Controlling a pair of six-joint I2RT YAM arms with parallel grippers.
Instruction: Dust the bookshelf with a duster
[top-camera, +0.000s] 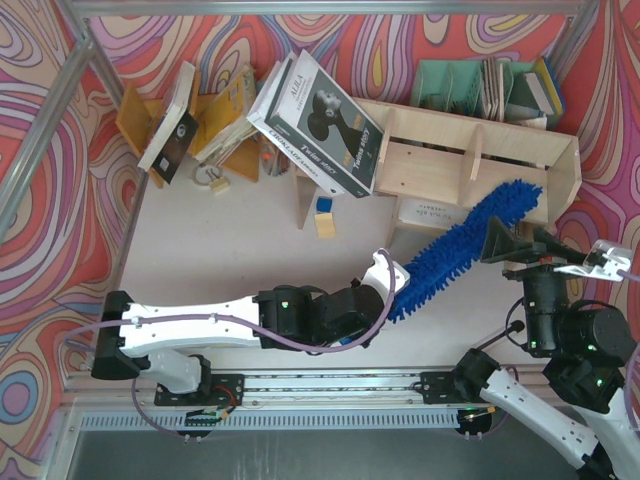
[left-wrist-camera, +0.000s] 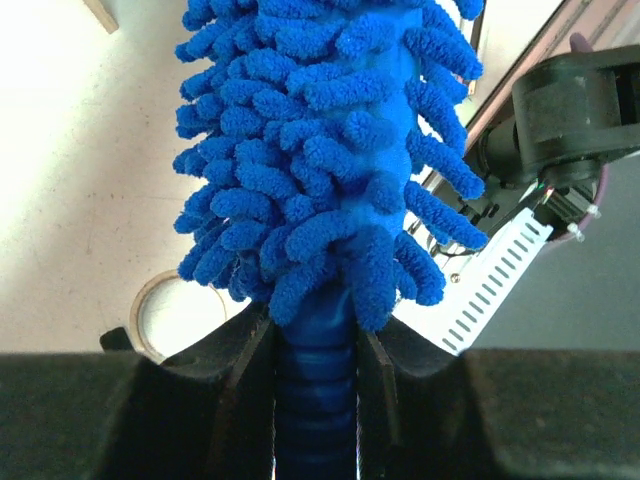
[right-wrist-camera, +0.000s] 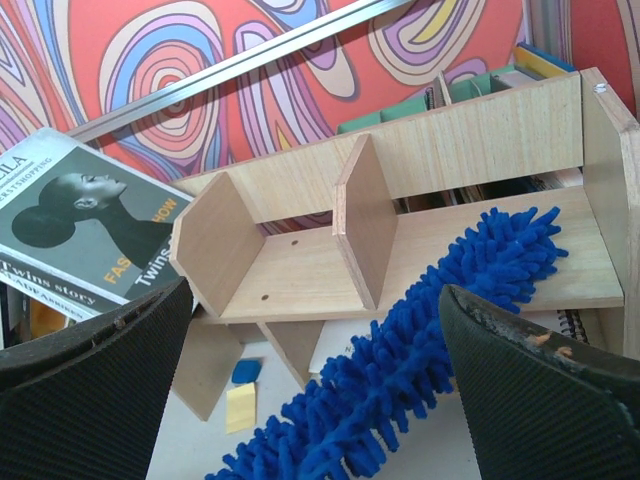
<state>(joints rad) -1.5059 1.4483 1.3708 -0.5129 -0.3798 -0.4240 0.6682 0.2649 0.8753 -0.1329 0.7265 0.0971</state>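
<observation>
The pale plywood bookshelf (top-camera: 470, 165) stands at the back right, with upright dividers and open compartments; it also shows in the right wrist view (right-wrist-camera: 400, 240). My left gripper (top-camera: 388, 290) is shut on the dark blue handle of the blue fluffy duster (top-camera: 465, 240). The duster slants up to the right, its tip lying on the shelf's right compartment (right-wrist-camera: 520, 245). In the left wrist view the handle (left-wrist-camera: 315, 400) sits between the black fingers (left-wrist-camera: 250, 390). My right gripper (top-camera: 525, 250) is open and empty, just right of the duster, in front of the shelf.
A large book with a face on its cover (top-camera: 320, 125) leans on the shelf's left end. An orange-yellow book rack (top-camera: 215, 120) with books stands at the back left. A green file organizer (top-camera: 480, 90) stands behind the shelf. Small blue and yellow blocks (top-camera: 324, 215) lie on the table.
</observation>
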